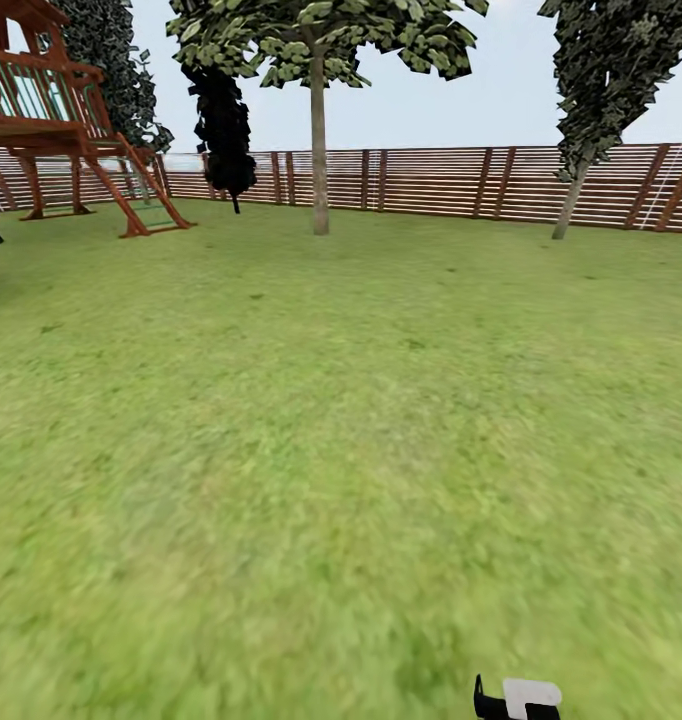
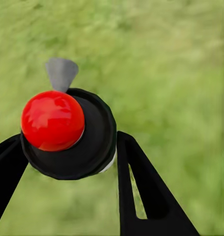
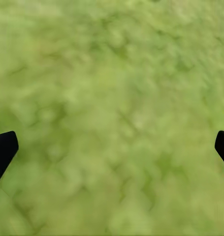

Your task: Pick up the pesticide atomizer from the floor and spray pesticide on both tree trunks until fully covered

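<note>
The little dark pesticide bottle with the round red top [image 2: 67,132] sits between the two black fingers of the left gripper [image 2: 72,162], which is squeezed tight on its sides. In the left wrist view you look straight down onto the red top, so the bottle's long side points along the fingers, away from the camera. A small grey spout sticks out past the top. Below it there is blurry green grass [image 2: 176,64].

The right gripper [image 3: 112,147] is spread wide and holds nothing, with more grass under it.

In the head view, the tall tree with the pale grey-tan trunk [image 1: 319,150] stands far ahead, a bit left of the middle, in front of the brown slatted wooden fence [image 1: 431,180]. A second pale-trunked, leaning tree [image 1: 571,200] stands far off to the right. Both are well apart from the robot, so I think it must roll closer first, then turn the spout toward a trunk.
</note>
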Tool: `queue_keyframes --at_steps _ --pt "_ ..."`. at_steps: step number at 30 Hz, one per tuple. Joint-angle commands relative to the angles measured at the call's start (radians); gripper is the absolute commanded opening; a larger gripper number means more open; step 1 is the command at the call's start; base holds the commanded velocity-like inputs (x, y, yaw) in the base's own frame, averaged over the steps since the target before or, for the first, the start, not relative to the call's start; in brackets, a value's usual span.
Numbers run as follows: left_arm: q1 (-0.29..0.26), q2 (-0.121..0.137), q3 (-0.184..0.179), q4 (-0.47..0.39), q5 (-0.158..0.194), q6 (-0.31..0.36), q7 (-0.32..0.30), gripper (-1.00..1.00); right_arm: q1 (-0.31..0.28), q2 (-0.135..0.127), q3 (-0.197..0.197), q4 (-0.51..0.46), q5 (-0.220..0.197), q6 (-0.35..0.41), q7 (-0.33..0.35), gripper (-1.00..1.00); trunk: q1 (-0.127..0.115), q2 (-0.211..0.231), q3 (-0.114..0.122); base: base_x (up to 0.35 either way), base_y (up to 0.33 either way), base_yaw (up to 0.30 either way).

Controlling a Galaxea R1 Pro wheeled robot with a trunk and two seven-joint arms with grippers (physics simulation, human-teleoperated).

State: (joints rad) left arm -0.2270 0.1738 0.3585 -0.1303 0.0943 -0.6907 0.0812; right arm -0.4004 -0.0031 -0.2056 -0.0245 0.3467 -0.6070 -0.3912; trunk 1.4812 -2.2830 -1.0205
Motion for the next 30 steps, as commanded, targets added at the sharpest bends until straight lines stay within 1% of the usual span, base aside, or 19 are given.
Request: queue_keyframes --at_steps 1,30 --pt "0.000 0.000 0.000 0.000 0.000 0.000 0.000 -1.00 0.000 0.000 0.000 0.000 0.000 0.000 0.000 1.00 0.000 0.000 0.000 0.337 0.000 0.000" --pt "0.000 0.001 0.002 0.000 0.002 0.000 0.000 -1.00 0.000 0.000 0.000 0.000 0.000 0.000 0.000 1.00 0.000 0.000 0.000 0.337 0.000 0.000"
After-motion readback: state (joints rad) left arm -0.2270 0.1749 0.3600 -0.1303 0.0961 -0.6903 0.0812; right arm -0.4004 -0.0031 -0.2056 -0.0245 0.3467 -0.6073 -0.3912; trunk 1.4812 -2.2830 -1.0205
